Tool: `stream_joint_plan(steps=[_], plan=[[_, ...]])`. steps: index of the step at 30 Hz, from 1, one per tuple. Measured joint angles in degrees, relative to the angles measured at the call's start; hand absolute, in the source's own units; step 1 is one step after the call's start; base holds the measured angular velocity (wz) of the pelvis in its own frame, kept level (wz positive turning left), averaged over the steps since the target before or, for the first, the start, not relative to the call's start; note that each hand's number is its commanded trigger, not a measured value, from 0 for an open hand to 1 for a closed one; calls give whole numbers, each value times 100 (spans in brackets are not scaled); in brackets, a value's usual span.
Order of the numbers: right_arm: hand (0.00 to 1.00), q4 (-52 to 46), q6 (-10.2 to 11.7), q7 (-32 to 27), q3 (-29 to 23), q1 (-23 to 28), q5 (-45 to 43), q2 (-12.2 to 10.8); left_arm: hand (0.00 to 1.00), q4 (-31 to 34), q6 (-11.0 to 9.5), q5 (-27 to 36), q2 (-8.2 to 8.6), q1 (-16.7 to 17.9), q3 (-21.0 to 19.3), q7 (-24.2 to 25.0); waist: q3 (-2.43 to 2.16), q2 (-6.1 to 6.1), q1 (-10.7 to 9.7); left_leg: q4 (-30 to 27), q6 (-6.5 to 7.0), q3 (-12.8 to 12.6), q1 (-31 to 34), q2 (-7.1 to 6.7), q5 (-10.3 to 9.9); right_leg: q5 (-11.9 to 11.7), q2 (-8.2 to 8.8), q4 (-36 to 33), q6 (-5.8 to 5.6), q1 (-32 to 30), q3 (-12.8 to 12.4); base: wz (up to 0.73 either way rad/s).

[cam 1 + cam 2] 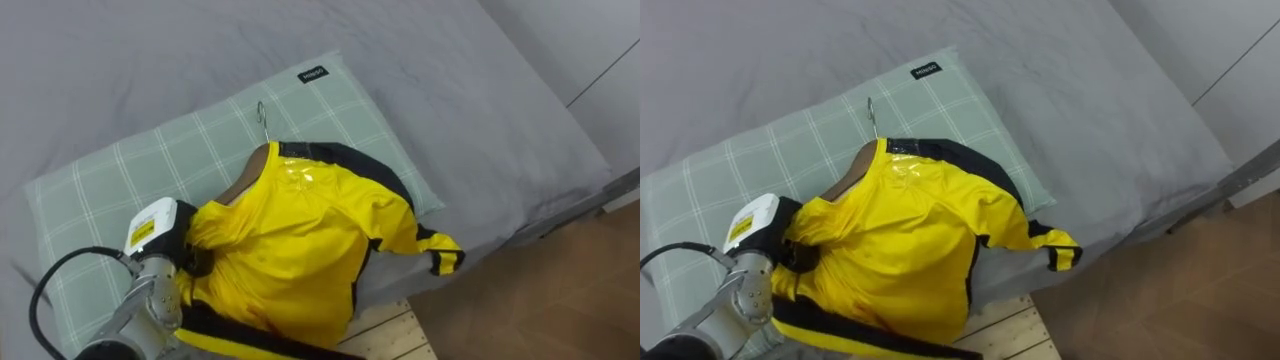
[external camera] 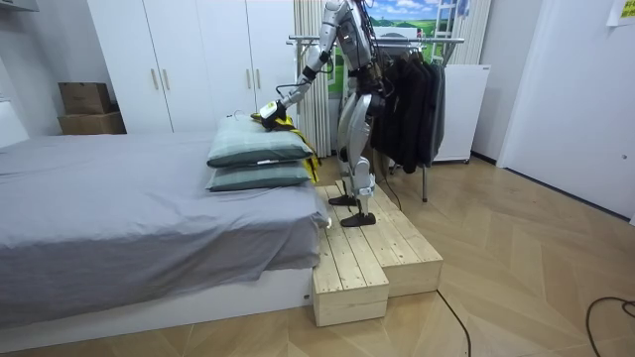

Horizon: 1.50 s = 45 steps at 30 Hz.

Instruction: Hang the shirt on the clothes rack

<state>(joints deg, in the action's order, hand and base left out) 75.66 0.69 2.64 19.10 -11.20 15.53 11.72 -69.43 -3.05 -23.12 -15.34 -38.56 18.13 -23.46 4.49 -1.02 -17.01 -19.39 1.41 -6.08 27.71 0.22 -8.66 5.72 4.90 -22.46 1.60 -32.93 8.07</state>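
A yellow jacket (image 1: 300, 240) with black trim lies on a green checked pillow (image 1: 110, 175), the upper of two stacked at the bed's end (image 2: 253, 149). A wooden hanger (image 1: 246, 180) sits inside its collar, and the metal hook (image 1: 262, 115) points up over the pillow. My left hand (image 1: 160, 235) comes in from the lower left and rests at the jacket's near shoulder, fingers curled into the yellow cloth. In the room view I stand on a wooden platform (image 2: 372, 253) beside the bed, with that arm stretched out to the pillows.
The grey bed (image 1: 450, 100) spreads beyond the pillow, its edge at the right. Behind me stands a clothes rack (image 2: 422, 40) hung with dark garments (image 2: 412, 99). White wardrobes (image 2: 198, 59) and cardboard boxes (image 2: 89, 107) line the far wall.
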Motion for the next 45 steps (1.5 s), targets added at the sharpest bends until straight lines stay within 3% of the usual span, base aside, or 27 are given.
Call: stream_joint_plan(steps=[9,20,24,26,28,29,30,33,38,40,42,45], plan=[[0,0,54,5,-13,7,-7,0,100,0,0,2,3,12,-5,73,4,2,6,31,0,0,-98,0,0,-3,-5,34,-4,95,1,0],[0,40,121,-70,-37,47,-19,-27,100,102,-68,497,11,117,-5,188,-7,1,30,186,0,-10,-503,40,0,-84,-90,379,-46,594,2,0],[0,39,122,-72,-78,164,-87,3,100,498,-68,501,28,277,-4,197,-24,13,183,287,0,-16,-791,30,0,-73,-87,394,-62,838,3,0],[0,37,127,-71,-85,215,-135,10,100,661,-69,505,28,425,-5,196,-47,22,193,332,0,-17,-981,26,0,-58,-85,418,-79,1023,8,0],[0,28,196,-81,-295,441,-136,10,100,1125,-72,493,30,763,-30,196,-211,34,210,436,0,-17,-1258,29,0,-44,-100,510,-87,1303,11,0],[0,29,219,-82,-344,499,-134,10,100,1222,-73,491,32,842,-49,196,-248,47,212,476,0,-20,-1338,28,0,-26,-99,514,-93,1377,10,0],[0,26,255,-84,-459,622,-131,8,100,1338,-76,493,31,983,-58,196,-333,62,215,553,0,-19,-1487,27,0,-11,-109,568,-100,1531,5,0],[0,-23,306,-114,-761,863,-132,10,100,1693,-79,490,34,1345,-234,198,-407,95,240,708,-2,-3,-1899,36,-2,3,-145,768,-123,1981,3,1],[0,-8,302,-123,-1117,1224,-106,62,100,2713,-254,558,-6,1834,-279,179,-436,104,382,902,-1,4,-2452,34,-6,-17,-171,974,-153,2562,11,0],[0,14,309,-121,-1376,1340,-51,100,100,3196,-387,555,-117,2165,-290,140,-454,90,383,987,-3,-3,-2679,29,-9,1,-175,998,-175,2758,12,0],[0,42,292,-123,-1626,1418,-10,147,100,3616,-393,548,-154,2492,-365,141,-473,71,388,994,-8,3,-2782,30,-20,13,-177,1001,-174,2859,24,0],[0,40,280,-131,-2077,1598,-2,166,100,4097,-409,548,-153,2938,-621,143,-465,84,424,1009,-21,61,-2905,43,-33,13,-201,1104,-174,3048,85,9]])
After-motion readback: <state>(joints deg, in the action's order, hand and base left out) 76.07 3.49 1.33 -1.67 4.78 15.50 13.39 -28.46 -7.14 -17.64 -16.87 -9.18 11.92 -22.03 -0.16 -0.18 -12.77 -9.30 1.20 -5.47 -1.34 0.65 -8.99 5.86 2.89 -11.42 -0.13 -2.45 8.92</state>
